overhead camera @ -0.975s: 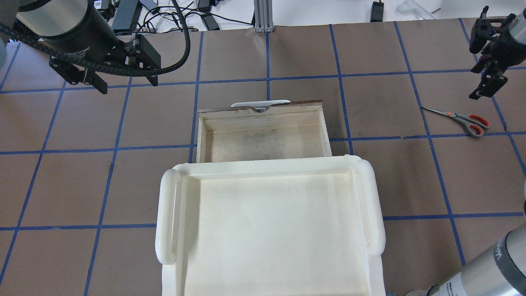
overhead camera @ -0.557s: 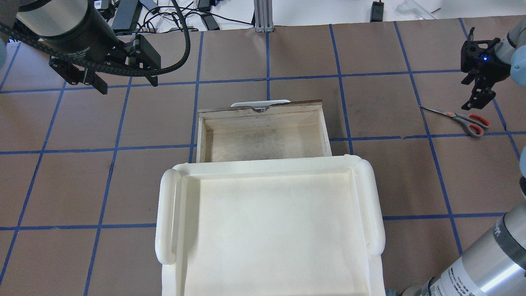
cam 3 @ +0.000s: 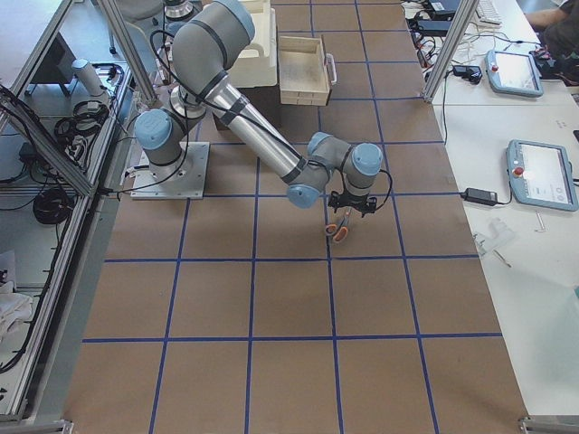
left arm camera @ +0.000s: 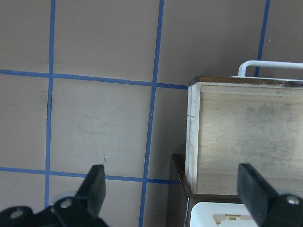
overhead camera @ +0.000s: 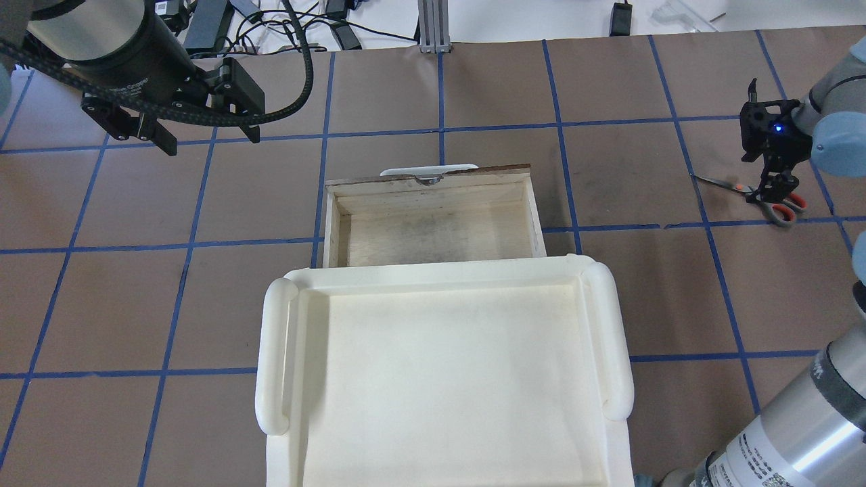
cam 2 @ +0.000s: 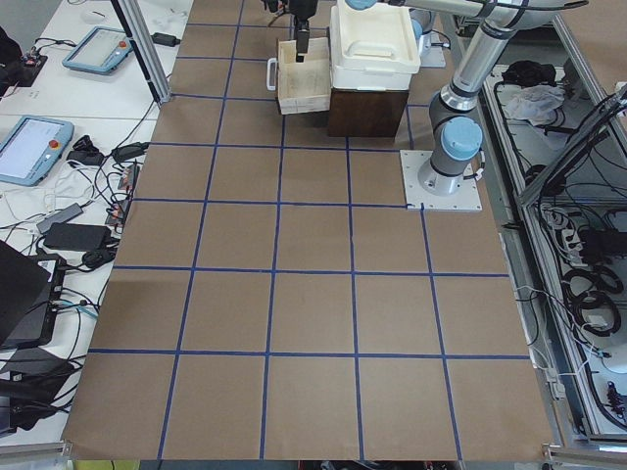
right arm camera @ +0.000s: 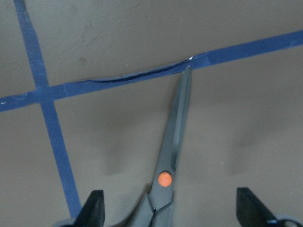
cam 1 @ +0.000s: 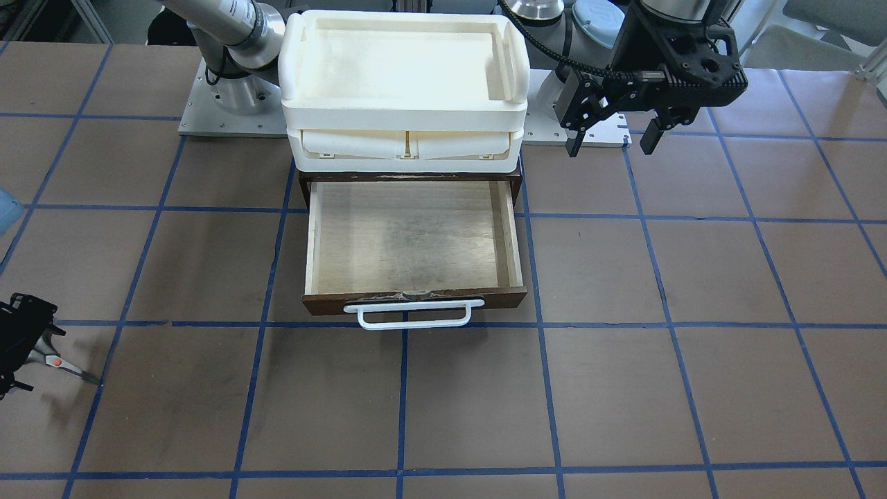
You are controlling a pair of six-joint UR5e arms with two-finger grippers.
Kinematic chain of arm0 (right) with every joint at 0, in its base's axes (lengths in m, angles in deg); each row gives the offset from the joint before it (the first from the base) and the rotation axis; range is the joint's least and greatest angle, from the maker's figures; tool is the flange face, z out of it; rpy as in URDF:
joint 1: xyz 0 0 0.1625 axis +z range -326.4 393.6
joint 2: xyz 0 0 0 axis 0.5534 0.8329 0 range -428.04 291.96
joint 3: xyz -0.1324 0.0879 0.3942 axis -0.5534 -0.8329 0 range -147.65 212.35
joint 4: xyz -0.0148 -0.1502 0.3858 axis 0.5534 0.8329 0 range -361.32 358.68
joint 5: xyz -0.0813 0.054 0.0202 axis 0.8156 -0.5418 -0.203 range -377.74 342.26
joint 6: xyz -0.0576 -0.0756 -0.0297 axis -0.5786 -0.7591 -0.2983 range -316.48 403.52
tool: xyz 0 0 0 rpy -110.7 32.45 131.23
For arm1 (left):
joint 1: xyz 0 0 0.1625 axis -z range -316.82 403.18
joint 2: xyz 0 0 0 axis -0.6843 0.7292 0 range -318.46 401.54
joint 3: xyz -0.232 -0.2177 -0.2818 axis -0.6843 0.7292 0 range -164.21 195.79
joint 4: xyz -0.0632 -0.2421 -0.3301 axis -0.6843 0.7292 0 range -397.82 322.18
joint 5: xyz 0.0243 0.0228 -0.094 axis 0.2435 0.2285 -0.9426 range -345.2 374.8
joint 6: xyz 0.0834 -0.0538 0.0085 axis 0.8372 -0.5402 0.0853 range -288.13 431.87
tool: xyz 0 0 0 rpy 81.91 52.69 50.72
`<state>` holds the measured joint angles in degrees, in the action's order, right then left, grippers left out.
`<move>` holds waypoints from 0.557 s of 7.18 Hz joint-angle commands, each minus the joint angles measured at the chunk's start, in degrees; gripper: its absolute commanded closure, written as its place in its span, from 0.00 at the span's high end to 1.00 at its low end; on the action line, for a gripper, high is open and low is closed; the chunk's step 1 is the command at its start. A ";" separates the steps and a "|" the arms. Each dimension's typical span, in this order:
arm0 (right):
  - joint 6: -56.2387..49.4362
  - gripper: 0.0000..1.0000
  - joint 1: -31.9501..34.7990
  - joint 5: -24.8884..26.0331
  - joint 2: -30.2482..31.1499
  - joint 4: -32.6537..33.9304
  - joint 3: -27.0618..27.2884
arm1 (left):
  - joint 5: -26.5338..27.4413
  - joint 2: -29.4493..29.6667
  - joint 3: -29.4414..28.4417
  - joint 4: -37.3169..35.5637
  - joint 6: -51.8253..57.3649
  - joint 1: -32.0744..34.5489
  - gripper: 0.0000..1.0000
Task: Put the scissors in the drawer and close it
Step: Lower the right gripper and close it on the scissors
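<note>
Cream tray unit (overhead camera: 277, 352) — bottom centre of the overhead view. Drawer (overhead camera: 329, 223) — just beyond it, stood pulled out, its white handle (overhead camera: 428, 170) on the far side. Left gripper (overhead camera: 208, 138) — upper left, fingers spread above the table (overhead camera: 609, 101). Scissors (right arm camera: 171, 142) — lay flat at the right edge, blades together. Right gripper (overhead camera: 773, 191) — hung over them, fingers spread to either side near the orange pivot, clear of the scissors.
</note>
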<state>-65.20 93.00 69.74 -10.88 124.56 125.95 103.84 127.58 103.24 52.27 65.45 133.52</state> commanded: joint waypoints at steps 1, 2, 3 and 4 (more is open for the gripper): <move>1.57 0.95 -2.01 -0.29 -1.26 0.15 0.27 | 0.00 0.09 0.00 0.00 0.00 0.01 1.00; 4.02 0.93 -2.01 -0.21 -1.44 -0.11 0.36 | 0.00 0.09 0.00 0.00 0.00 0.01 1.00; 4.39 0.85 -2.10 -0.12 -1.18 -0.11 0.45 | 0.00 0.09 0.00 -0.17 0.00 0.01 1.00; 4.74 0.43 -1.93 0.14 -0.48 -0.20 0.36 | 0.00 0.09 0.00 -0.18 0.00 0.01 1.00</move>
<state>-61.19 91.03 69.66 -11.88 124.46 126.32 103.84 127.66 103.24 52.15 65.45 133.53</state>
